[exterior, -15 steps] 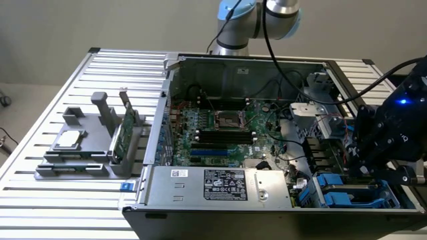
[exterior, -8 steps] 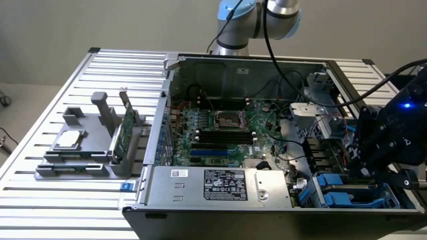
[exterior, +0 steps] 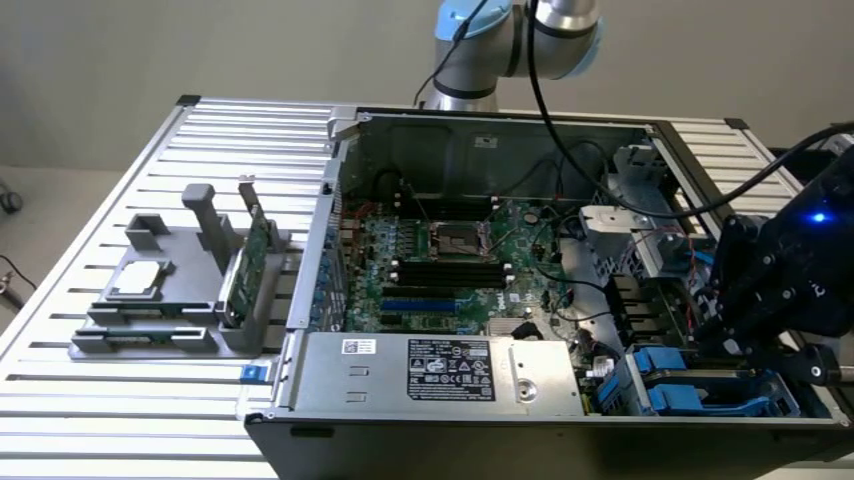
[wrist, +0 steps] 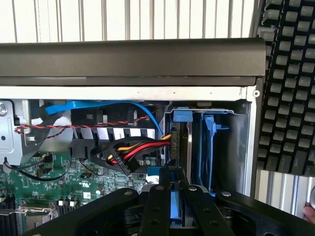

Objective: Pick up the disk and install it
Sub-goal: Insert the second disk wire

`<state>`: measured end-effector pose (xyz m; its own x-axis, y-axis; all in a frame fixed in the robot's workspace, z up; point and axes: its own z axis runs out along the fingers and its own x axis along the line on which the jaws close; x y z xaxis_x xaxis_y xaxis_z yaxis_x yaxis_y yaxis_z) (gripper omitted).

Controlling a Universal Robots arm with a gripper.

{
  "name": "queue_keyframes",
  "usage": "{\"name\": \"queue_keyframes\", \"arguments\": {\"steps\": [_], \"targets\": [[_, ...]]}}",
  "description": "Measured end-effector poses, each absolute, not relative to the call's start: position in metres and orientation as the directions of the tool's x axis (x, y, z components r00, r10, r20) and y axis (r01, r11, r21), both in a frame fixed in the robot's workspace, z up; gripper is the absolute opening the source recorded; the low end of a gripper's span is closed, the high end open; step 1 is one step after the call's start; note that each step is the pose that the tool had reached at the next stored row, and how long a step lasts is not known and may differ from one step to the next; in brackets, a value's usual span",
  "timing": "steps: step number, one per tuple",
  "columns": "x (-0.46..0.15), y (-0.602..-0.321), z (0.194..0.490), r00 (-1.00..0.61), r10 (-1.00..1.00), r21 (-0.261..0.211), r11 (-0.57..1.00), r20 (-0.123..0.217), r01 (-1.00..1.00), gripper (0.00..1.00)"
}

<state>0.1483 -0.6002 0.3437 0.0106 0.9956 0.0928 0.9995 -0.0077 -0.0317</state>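
The disk stands on edge in the drive bay at the case's corner. Its blue carrier [wrist: 175,209] lies between my fingers, and its blue end tab [wrist: 182,116] sits at the far end of the slot. My gripper [wrist: 173,178] looks shut on the carrier's near edge. In the exterior view the gripper [exterior: 763,352] hangs over the blue drive bay [exterior: 674,388] at that view's lower right, and the black wrist body covers the disk there. A second blue carrier [wrist: 209,142] stands in the neighbouring slot.
A bundle of red, yellow and black power cables [wrist: 132,153] plugs in beside the slot. The motherboard [exterior: 441,265] and power supply [exterior: 447,370] fill the open case. A grey jig [exterior: 147,330] holds a silver chip [exterior: 140,278] and a green card [exterior: 252,268]. A fingertip [wrist: 310,212] shows at the edge.
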Motion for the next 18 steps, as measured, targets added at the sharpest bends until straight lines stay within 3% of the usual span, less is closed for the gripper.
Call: {"name": "queue_keyframes", "arguments": {"steps": [18], "targets": [[0.15,-0.6033,0.3394,0.011,0.994,-0.031,-0.007,0.11,1.0,0.16]]}}
